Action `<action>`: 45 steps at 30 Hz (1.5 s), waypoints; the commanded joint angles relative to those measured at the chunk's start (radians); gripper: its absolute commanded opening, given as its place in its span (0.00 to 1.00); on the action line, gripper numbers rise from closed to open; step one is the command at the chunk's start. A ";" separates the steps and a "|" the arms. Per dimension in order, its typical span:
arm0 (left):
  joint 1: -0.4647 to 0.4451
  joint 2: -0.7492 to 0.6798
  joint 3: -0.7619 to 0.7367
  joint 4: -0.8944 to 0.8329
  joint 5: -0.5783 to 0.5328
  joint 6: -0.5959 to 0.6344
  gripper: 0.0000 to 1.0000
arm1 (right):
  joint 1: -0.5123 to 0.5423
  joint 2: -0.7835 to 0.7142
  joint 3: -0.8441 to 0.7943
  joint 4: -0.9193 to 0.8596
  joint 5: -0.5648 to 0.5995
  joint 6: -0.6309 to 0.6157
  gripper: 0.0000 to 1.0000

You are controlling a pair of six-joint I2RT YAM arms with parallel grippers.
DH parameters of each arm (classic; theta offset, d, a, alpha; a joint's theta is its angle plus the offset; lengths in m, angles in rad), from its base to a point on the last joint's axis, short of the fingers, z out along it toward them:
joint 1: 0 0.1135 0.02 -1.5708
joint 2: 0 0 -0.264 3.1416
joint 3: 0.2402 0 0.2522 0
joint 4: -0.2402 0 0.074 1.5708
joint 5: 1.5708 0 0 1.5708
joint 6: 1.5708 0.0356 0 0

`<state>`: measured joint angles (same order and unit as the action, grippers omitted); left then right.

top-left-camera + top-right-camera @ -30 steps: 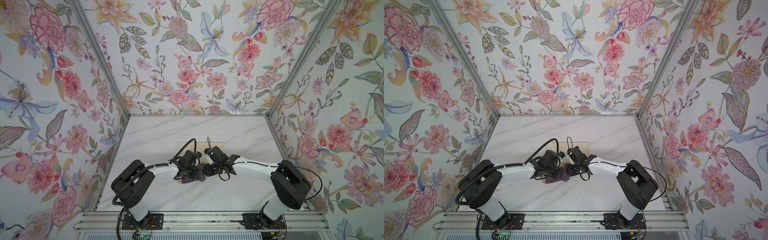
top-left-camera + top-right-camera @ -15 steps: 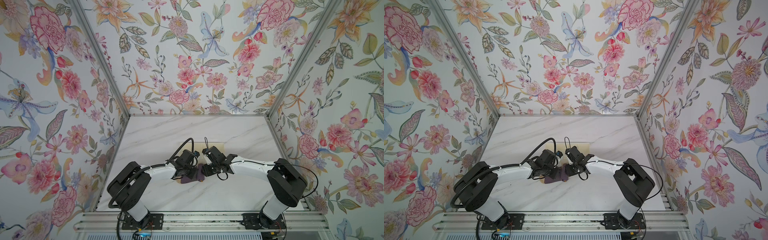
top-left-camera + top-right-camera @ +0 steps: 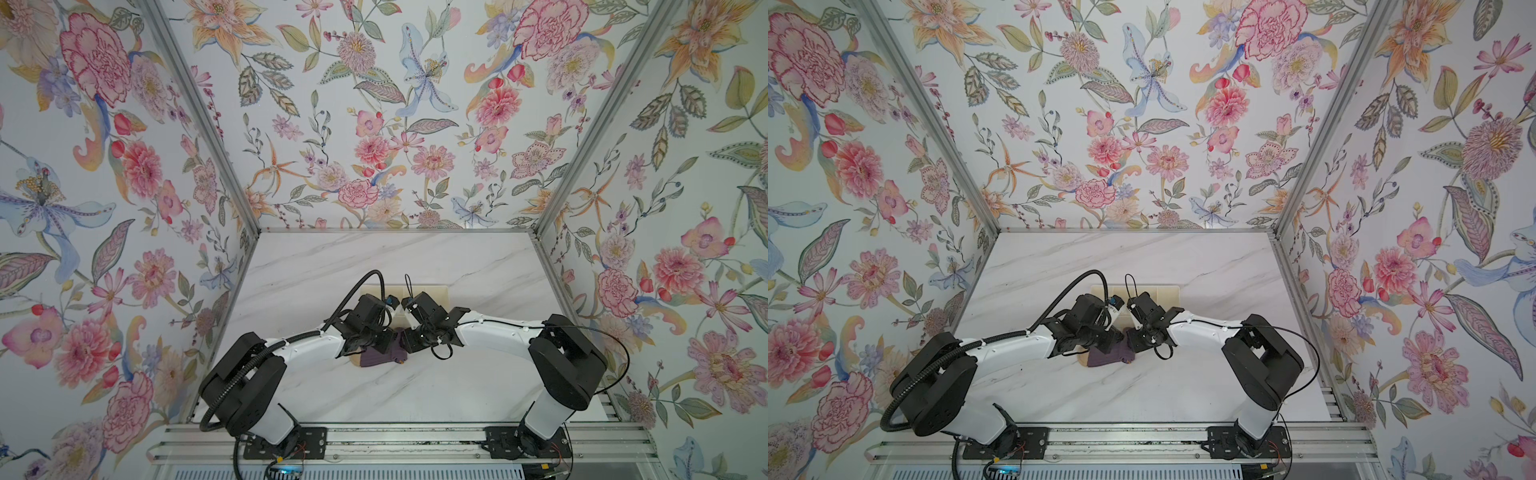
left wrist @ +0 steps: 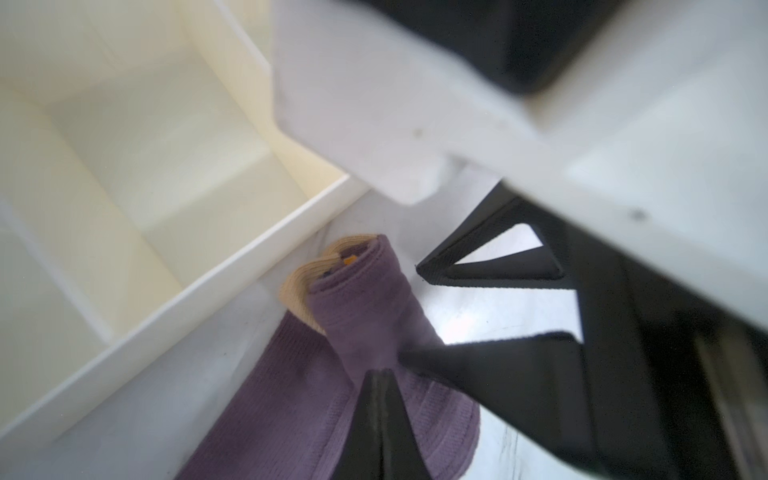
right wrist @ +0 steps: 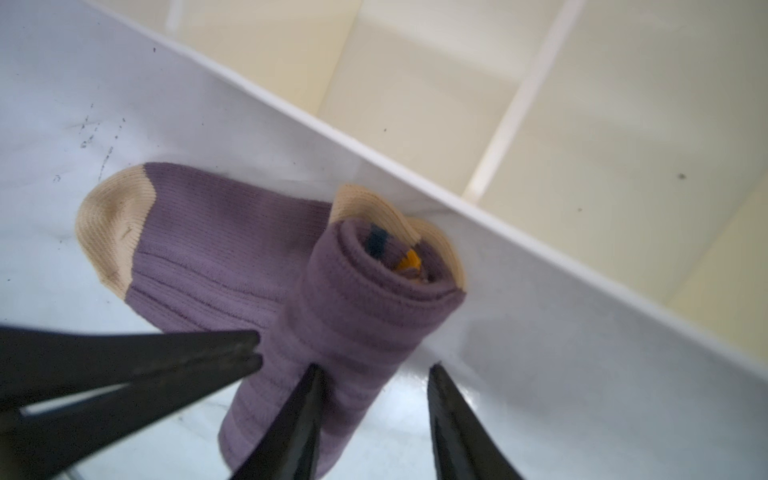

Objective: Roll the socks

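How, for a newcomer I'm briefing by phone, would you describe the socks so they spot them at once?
On the white marble table, find the cream divided tray at its middle. The socks lie close beside the tray's near wall, toward the arm bases. They are the only fabric there: purple ribbed, tan toe, one end rolled into a tight tube.

Cream plastic divided organiser box (image 3: 442, 294) at frame ctr, on white marble-look tabletop (image 3: 415, 257); floral-papered walls (image 3: 374, 104) around.

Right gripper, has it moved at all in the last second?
Yes, slightly. In a top view the right gripper has shifted left, judged against the fixed cream tray behind it.
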<state>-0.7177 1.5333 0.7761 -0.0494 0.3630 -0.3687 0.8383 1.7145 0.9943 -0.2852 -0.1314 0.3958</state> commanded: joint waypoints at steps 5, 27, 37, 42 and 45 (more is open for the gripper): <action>0.007 0.021 -0.017 0.035 0.062 -0.021 0.00 | 0.006 0.020 0.014 -0.023 -0.020 -0.011 0.44; 0.004 0.152 -0.021 0.008 0.024 0.004 0.00 | -0.055 -0.056 -0.066 0.059 -0.101 0.021 0.45; 0.004 0.149 -0.029 -0.021 0.000 0.014 0.00 | -0.111 -0.117 -0.179 0.221 -0.245 0.100 0.34; 0.004 0.148 -0.043 -0.014 0.000 0.006 0.00 | -0.108 -0.110 -0.198 0.275 -0.293 0.127 0.20; 0.004 0.145 -0.054 -0.007 0.002 0.003 0.00 | -0.103 -0.116 -0.205 0.295 -0.308 0.136 0.18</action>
<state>-0.7181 1.6466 0.7681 0.0288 0.4107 -0.3740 0.7280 1.6119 0.8078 -0.0383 -0.3996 0.5106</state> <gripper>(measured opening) 0.047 0.184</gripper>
